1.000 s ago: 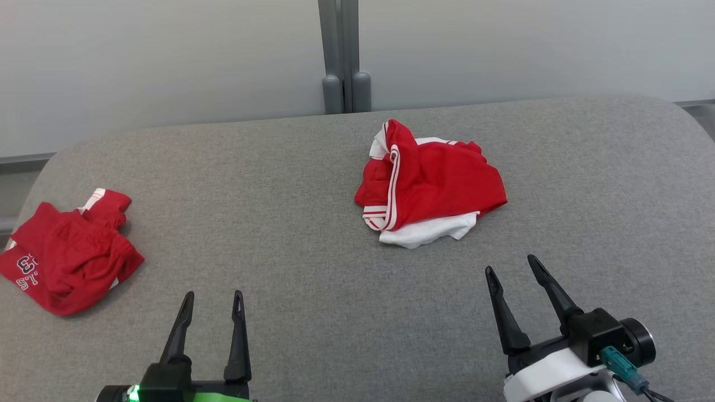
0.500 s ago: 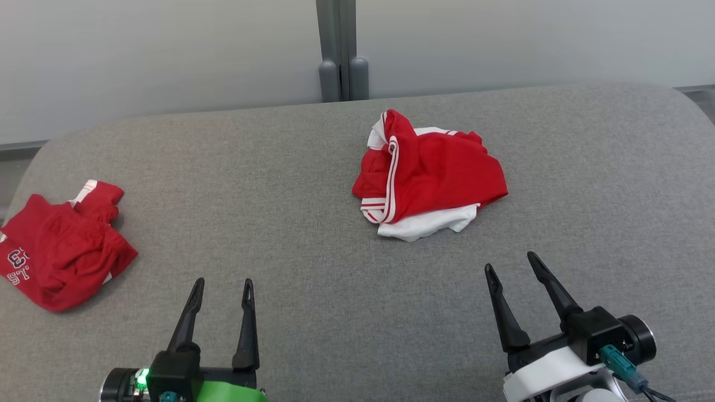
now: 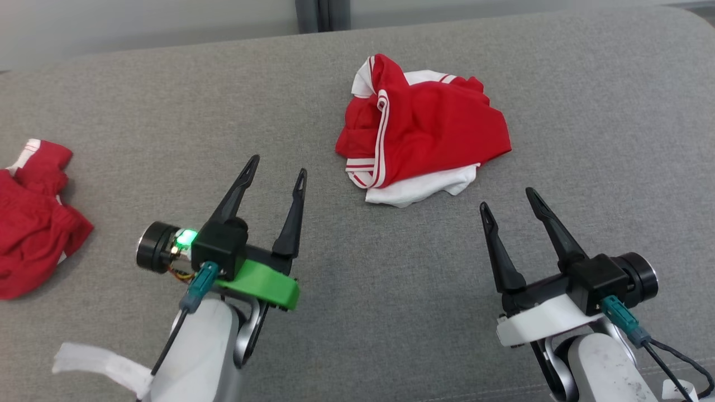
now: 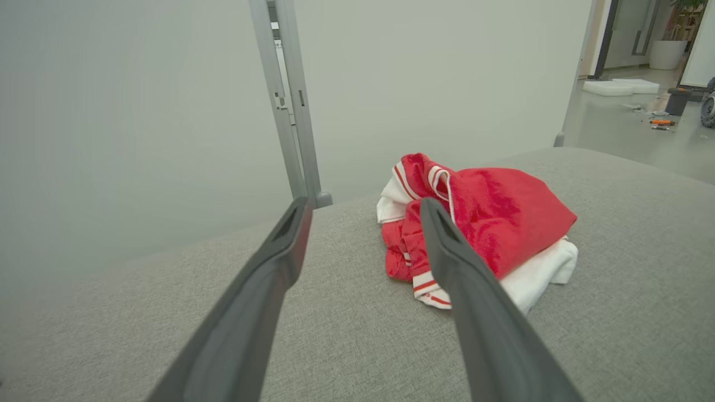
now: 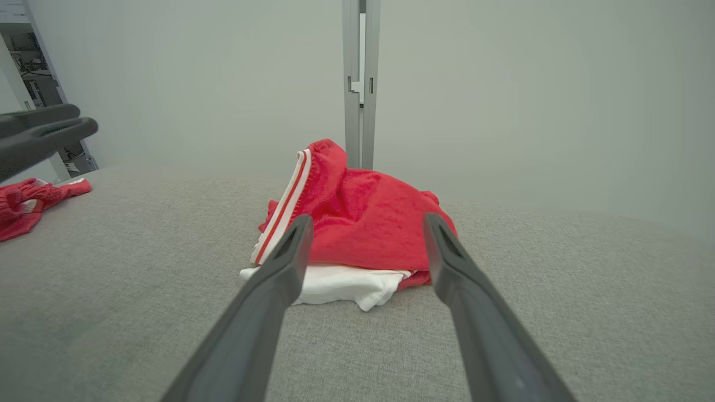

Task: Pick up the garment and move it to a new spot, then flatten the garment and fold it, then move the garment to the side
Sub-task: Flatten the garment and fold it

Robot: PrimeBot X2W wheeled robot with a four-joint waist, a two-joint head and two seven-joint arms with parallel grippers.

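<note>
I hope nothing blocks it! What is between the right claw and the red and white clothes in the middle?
Just bare grey cushion lies between the right gripper and the red and white garment; the head view shows it.

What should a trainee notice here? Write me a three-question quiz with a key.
1. True or false: the left gripper and the right gripper are both open.
2. The garment ahead of the grippers is: A red and white; B blue; C green.
3. How many garments lie on the cushion?
Key: 1 true; 2 A; 3 two.
</note>
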